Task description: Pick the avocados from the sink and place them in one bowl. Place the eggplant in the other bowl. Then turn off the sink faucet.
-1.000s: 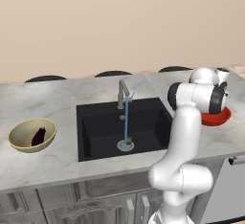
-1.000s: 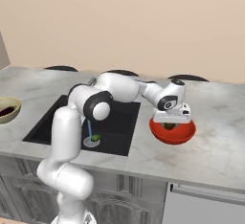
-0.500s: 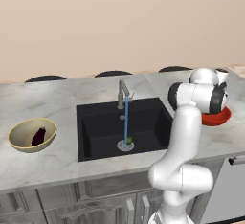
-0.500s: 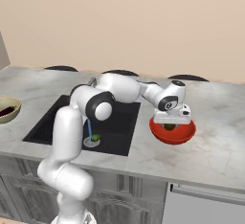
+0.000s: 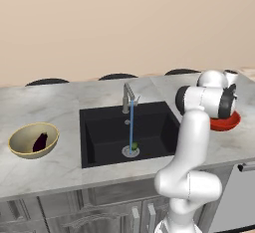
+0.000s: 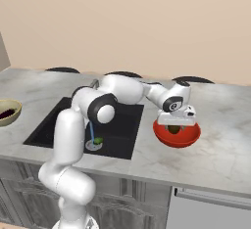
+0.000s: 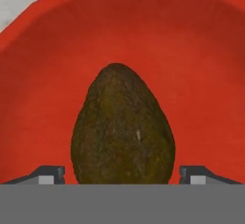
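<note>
My gripper (image 6: 176, 123) hangs low over the red bowl (image 6: 177, 134), which stands on the counter right of the sink (image 5: 127, 130). The dark olive avocado (image 7: 123, 127) lies in that bowl (image 7: 122, 31) between my fingertips (image 7: 50, 174). A thin gap shows on each side, so the gripper (image 7: 122, 173) is open. A bright green avocado (image 5: 134, 146) sits by the drain in the sink. The eggplant (image 5: 41, 141) lies in the tan bowl (image 5: 20, 150) at the far left. From the faucet (image 5: 128, 97) a thin blue stream runs.
Grey marble counter (image 5: 60, 170) surrounds the black sink. Dark stool tops (image 5: 117, 76) line its far edge. A grey appliance front (image 6: 211, 208) sits below the counter at the right. My arm's elbow (image 6: 100, 106) arches over the sink's right half.
The fingers have spread a little wider around the dark avocado in the red bowl. The arm and everything else stand where they were.
</note>
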